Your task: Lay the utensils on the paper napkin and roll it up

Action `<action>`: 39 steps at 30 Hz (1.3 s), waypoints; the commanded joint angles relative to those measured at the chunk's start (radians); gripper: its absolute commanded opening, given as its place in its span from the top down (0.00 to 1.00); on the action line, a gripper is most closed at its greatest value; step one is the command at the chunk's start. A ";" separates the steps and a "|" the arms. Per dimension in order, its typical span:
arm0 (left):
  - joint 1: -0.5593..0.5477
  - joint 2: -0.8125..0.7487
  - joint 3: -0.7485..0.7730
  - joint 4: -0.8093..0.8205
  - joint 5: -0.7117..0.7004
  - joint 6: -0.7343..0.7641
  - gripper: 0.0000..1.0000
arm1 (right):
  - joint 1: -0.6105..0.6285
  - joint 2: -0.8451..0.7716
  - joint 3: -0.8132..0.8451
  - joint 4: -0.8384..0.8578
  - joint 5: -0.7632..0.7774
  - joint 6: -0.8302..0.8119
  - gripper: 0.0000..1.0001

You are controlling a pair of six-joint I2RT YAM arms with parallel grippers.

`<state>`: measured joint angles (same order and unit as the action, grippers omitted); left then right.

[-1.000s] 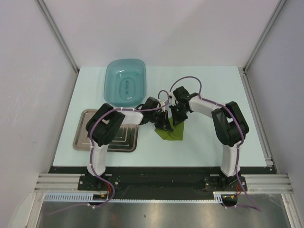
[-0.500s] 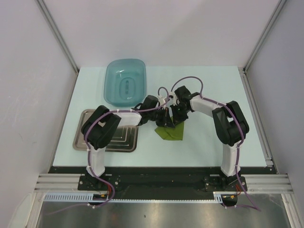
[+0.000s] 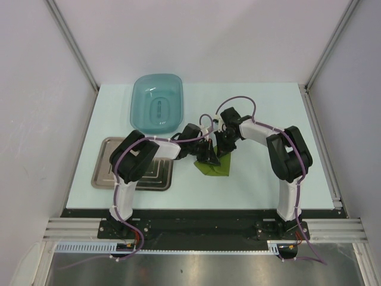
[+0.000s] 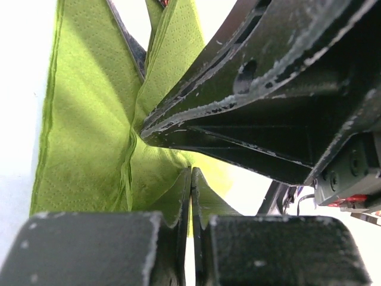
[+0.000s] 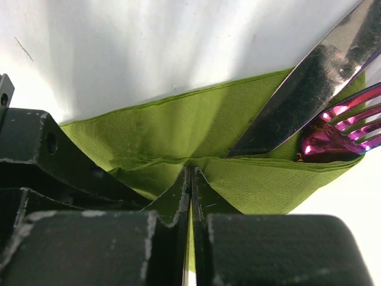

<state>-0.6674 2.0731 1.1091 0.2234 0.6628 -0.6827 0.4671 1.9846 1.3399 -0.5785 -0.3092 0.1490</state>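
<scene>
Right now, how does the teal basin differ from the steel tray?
The teal basin is translucent plastic with deep rounded walls; the steel tray is flat grey metal with stepped ridges. The basin sits farther back and shows nearly whole; the tray lies nearer, partly hidden by the left arm. Both stand left of the paper napkin.

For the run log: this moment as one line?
left tool: shut on paper napkin; right tool: shut on paper napkin; utensils: on napkin, partly covered
</scene>
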 commanded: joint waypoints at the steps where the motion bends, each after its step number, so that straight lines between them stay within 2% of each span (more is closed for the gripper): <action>1: 0.003 0.053 -0.009 -0.101 -0.094 0.029 0.99 | -0.008 0.002 0.011 -0.035 0.004 -0.008 0.95; 3: 0.006 0.058 -0.017 -0.105 -0.097 0.029 1.00 | -0.015 -0.026 0.047 -0.061 -0.004 -0.008 0.91; 7: 0.005 0.056 -0.022 -0.105 -0.095 0.026 1.00 | -0.018 -0.079 0.067 -0.070 0.007 -0.014 0.87; 16: 0.006 0.050 -0.017 -0.107 -0.098 0.031 1.00 | 0.002 -0.075 0.045 -0.058 0.013 -0.016 0.87; 22: 0.014 0.044 -0.017 -0.113 -0.097 0.035 1.00 | 0.016 -0.007 0.015 -0.029 0.080 -0.028 0.89; 26: 0.020 0.001 -0.028 -0.092 -0.100 0.028 0.94 | 0.018 0.037 -0.001 -0.030 0.134 -0.063 0.90; 32: 0.022 -0.093 -0.058 -0.019 -0.063 0.009 0.85 | 0.021 0.056 -0.034 -0.023 0.133 -0.072 0.92; 39: 0.020 -0.085 -0.058 0.013 -0.049 -0.015 0.85 | 0.018 0.048 -0.033 -0.021 0.128 -0.075 0.92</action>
<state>-0.6514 2.0254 1.0527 0.2226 0.6273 -0.6868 0.4843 1.9869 1.3521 -0.5957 -0.2562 0.1112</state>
